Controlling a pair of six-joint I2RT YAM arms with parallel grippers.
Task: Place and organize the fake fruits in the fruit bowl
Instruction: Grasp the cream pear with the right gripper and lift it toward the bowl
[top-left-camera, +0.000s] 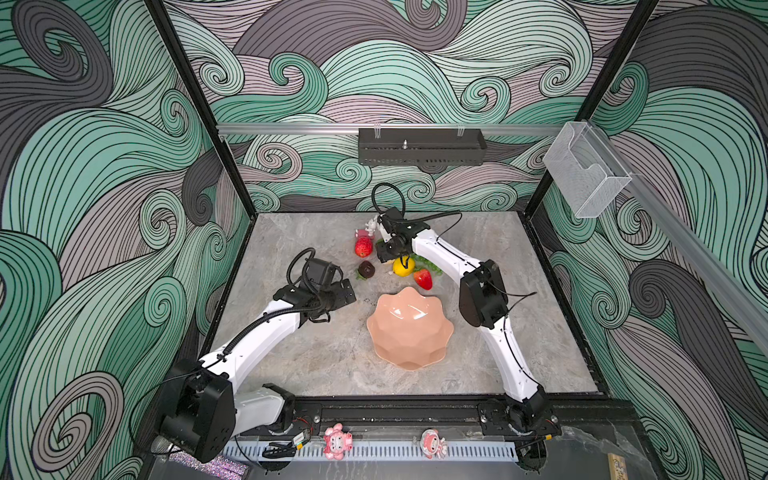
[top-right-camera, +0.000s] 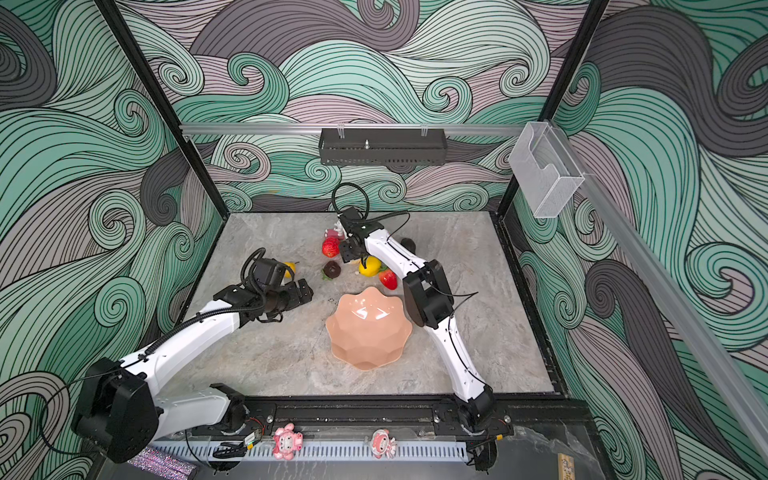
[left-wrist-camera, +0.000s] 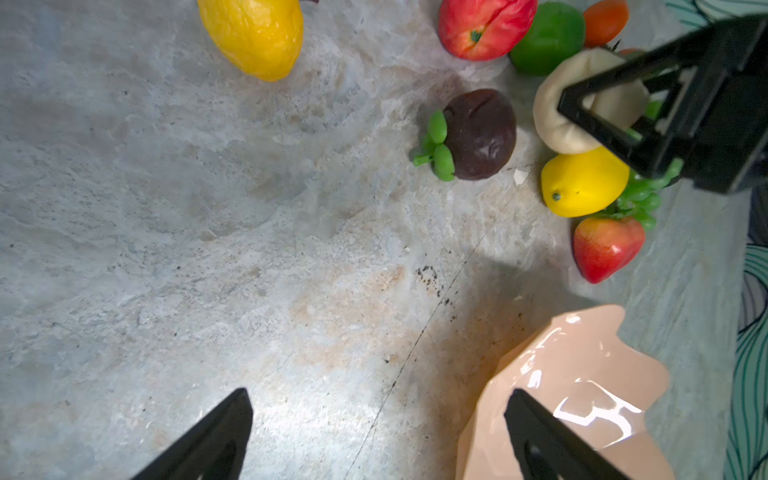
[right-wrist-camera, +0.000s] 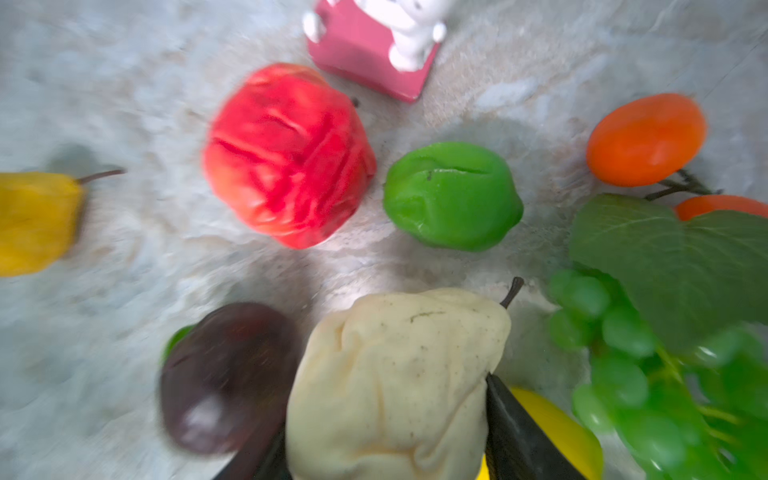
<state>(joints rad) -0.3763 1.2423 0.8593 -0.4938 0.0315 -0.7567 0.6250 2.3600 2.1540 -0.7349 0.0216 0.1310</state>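
My right gripper (right-wrist-camera: 386, 415) is shut on a cream knobbly pear (right-wrist-camera: 395, 374), a black finger (right-wrist-camera: 511, 419) pressed into each side; the left wrist view shows the same grip on the pear (left-wrist-camera: 582, 83). Around it on the table lie a red apple (top-left-camera: 363, 247), a lime (right-wrist-camera: 453, 195), small oranges (right-wrist-camera: 646, 139), green grapes (right-wrist-camera: 623, 332), a lemon (top-left-camera: 403, 266), a strawberry (top-left-camera: 423, 278) and a dark round fruit (top-left-camera: 366, 269). A yellow pear (top-right-camera: 289, 268) lies behind my left wrist. The pink scalloped fruit bowl (top-left-camera: 409, 332) holds nothing. My left gripper (left-wrist-camera: 378, 395) hangs open left of the bowl.
A pink-and-white rabbit figurine (top-left-camera: 370, 226) stands just behind the apple. Two pink dolls (top-left-camera: 337, 441) sit on the front rail. A black tray (top-left-camera: 422, 146) hangs on the rear wall and a clear basket (top-left-camera: 586, 170) on the right wall.
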